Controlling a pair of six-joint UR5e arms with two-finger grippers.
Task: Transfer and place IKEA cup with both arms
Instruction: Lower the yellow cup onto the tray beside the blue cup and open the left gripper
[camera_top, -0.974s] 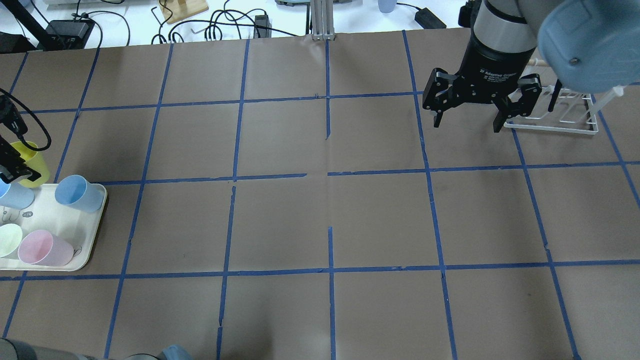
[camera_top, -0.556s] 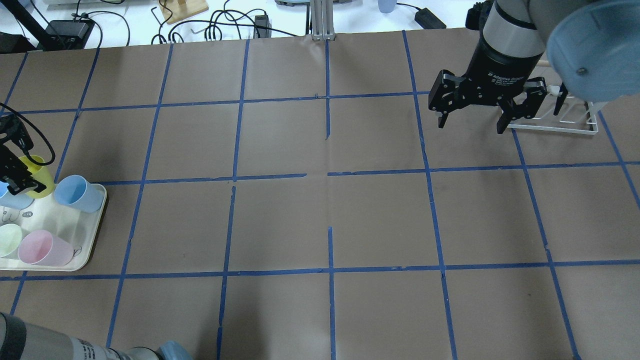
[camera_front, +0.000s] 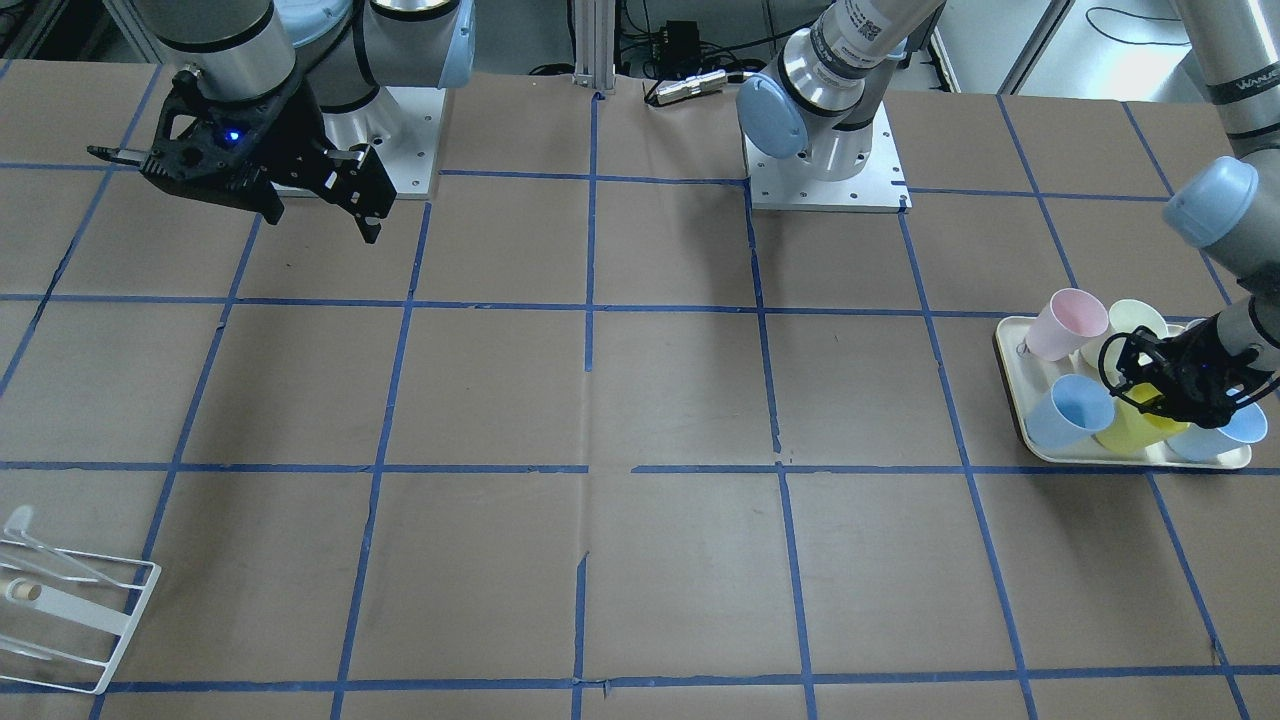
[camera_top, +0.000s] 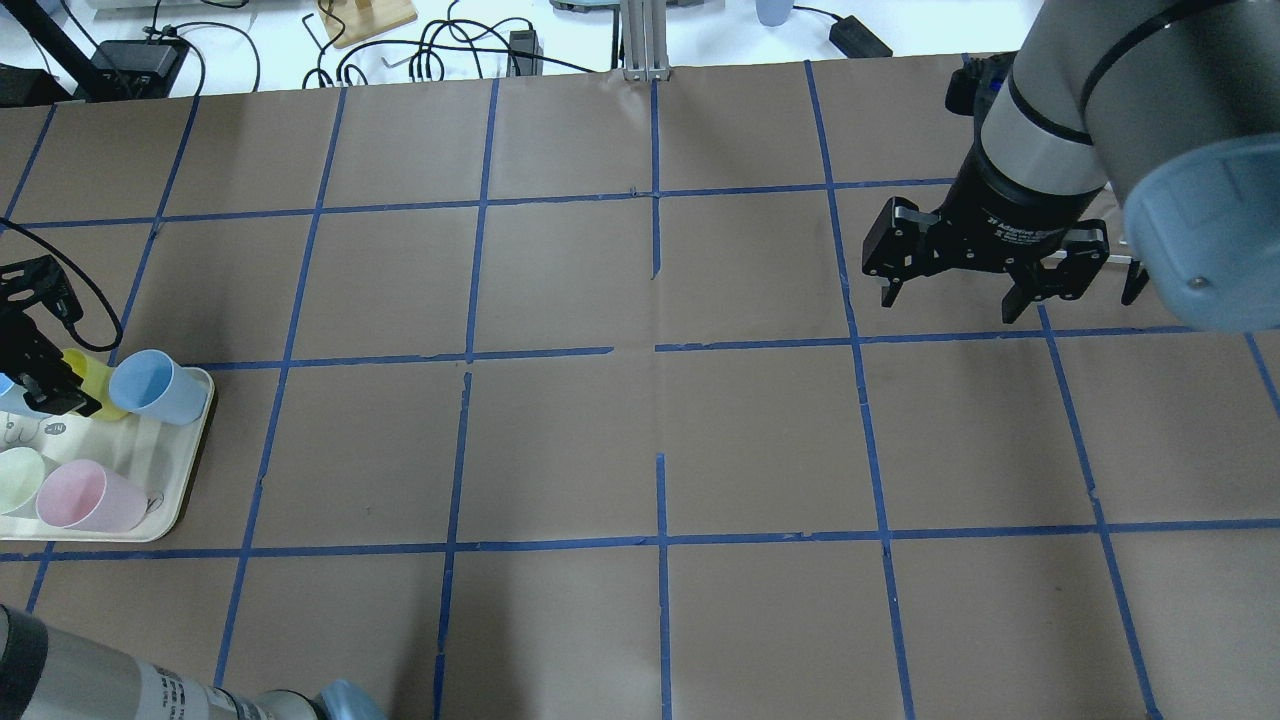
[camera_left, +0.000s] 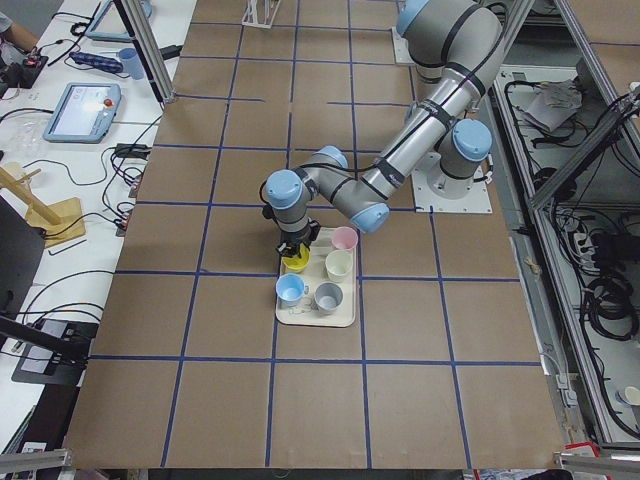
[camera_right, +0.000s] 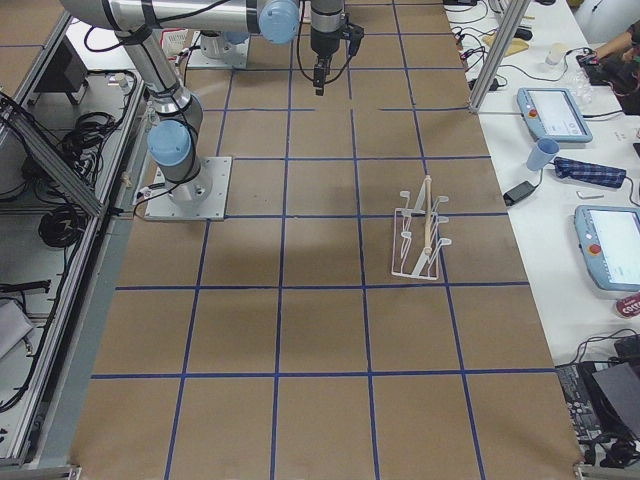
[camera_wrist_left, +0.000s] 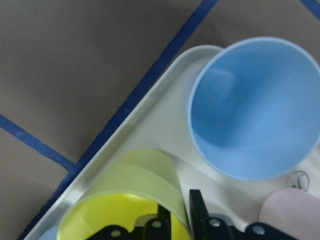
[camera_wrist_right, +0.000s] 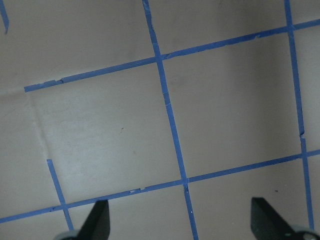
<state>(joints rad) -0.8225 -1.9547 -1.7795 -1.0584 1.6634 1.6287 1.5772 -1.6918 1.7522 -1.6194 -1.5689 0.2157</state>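
The lime-yellow IKEA cup (camera_top: 92, 372) is at the far end of the cream tray (camera_top: 175, 490), between two blue cups. My left gripper (camera_top: 45, 375) is opening at its rim, with one finger inside the cup and one outside, as the left wrist view shows on the cup (camera_wrist_left: 130, 200). The cup (camera_front: 1130, 428) is tilted, and I cannot tell whether it rests on the tray. My right gripper (camera_top: 948, 305) is open and empty, high over the right half of the table; it also shows in the front view (camera_front: 322, 225).
The tray (camera_front: 1010, 395) also holds a blue cup (camera_top: 150, 385), a pink cup (camera_top: 85, 495), a pale yellow-cream cup (camera_top: 15, 478) and a second blue cup (camera_front: 1225, 430). A white wire rack (camera_front: 70, 610) stands at the far right of the table.
My left gripper has carried the yellow cup down from beyond the tray to between the blue cups. My right gripper has moved toward me and now hides the rack.
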